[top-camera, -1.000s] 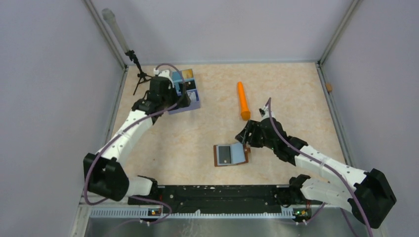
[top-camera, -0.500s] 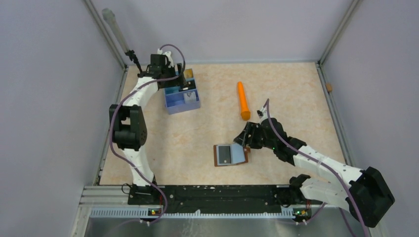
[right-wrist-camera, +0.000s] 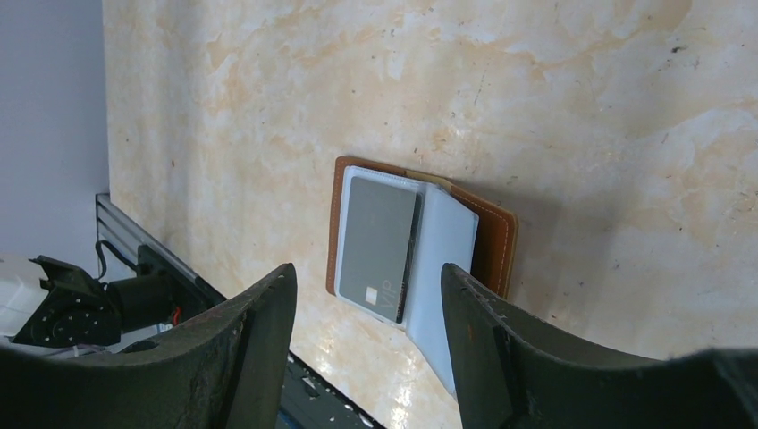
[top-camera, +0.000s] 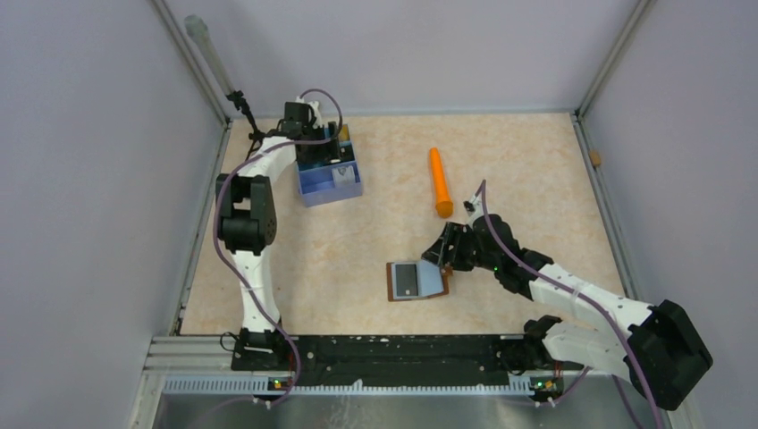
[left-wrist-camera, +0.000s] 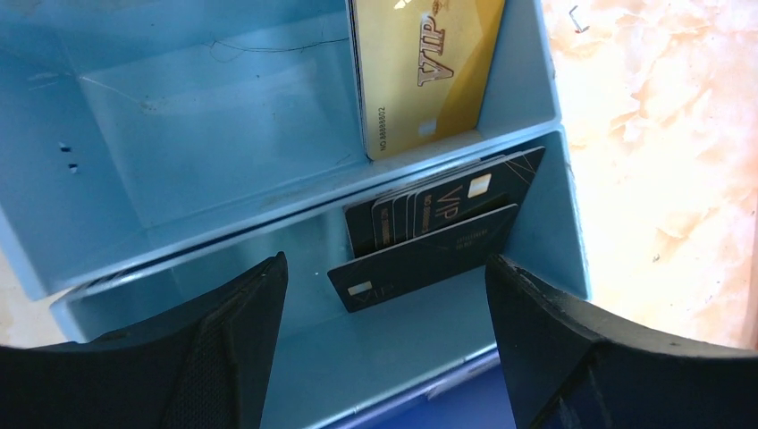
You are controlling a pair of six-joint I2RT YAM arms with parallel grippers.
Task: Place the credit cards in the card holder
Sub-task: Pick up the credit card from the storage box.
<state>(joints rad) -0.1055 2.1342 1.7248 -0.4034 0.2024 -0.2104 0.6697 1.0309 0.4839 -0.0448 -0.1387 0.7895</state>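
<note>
Top external view puts the blue tray (top-camera: 329,174) at about 11 o'clock on the counter (top-camera: 357,241), with the left arm (top-camera: 268,165) bent over its far end. An orange cone-shaped piece (top-camera: 439,183) lies toward 1 o'clock, well apart from the tray. The card holder (top-camera: 416,281) lies open and flat toward 6 o'clock. The right jaws sit at its 3 o'clock edge; whether they touch it cannot be told.

Left wrist view shows the left jaws spread wide with nothing between them, one finger (left-wrist-camera: 228,349) at 7 o'clock and the other at 5 o'clock, hanging over the tray. A tan-gold card (left-wrist-camera: 427,71) stands on edge in the far compartment against its 3 o'clock wall. In the next compartment several black cards (left-wrist-camera: 447,201) lean together in a fanned stack on the same side, and one more black card (left-wrist-camera: 420,259) sits just in front of them.

Right wrist view shows the right jaws also spread and empty, framing the card holder from above. A silvery grey card (right-wrist-camera: 380,241) lies on its 9 o'clock half. A pale panel (right-wrist-camera: 447,259) covers most of the 3 o'clock half, lining or card I cannot tell, with brown leather showing at the rim.
</note>
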